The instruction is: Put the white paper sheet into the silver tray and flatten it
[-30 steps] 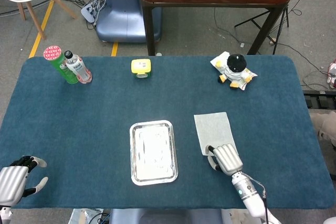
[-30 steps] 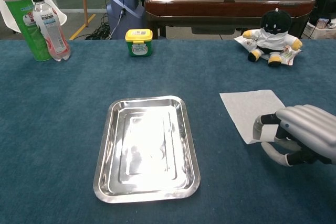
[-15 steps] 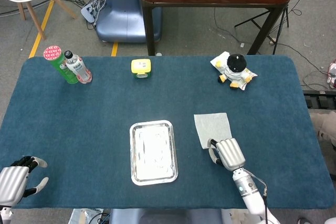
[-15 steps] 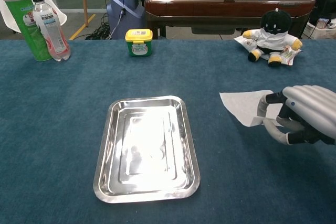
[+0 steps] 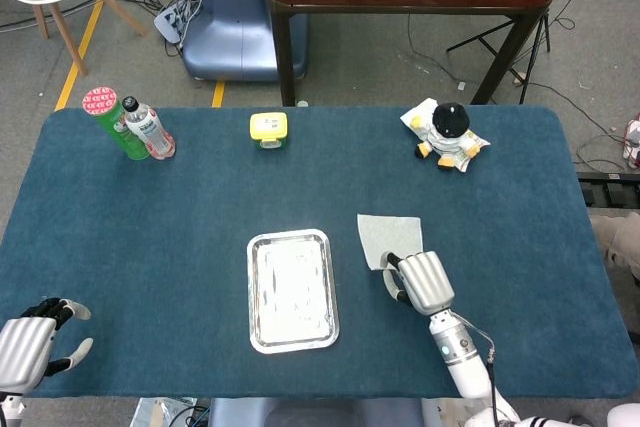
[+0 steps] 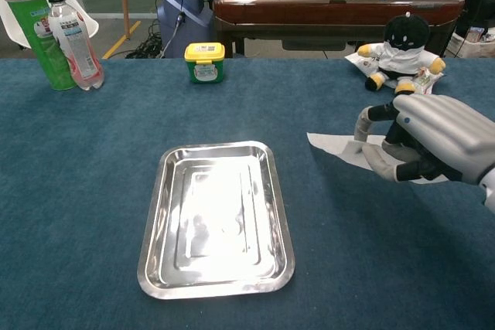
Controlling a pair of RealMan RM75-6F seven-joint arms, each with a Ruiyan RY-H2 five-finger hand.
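White paper sheet (image 5: 386,237) is pinched at its near edge in my right hand (image 5: 418,282), just right of the silver tray (image 5: 291,290) and not over it yet. Chest view shows its near part off the cloth while the far left corner trails low, close to the table (image 5: 150,227); can't tell if it drags.

Left hand (image 5: 30,347) is parked at the near left corner of the table, fingers loosely apart, holding nothing.

Tray sits near the middle of the near edge, bare inside, long axis running away from me.

Step in hand, as I judge it: carry the sheet left over the tray. Notes:
- lift enough that the trailing corner clears the tray's right rim, otherwise it will catch and fold under
- keep the pinch light but firm; thin paper creases easily
- line the sheet's long side up with the tray's long axis before lowering
- lay the free edge down first, then release and press flat from the middle out
- tray is light metal, may slide when pressed
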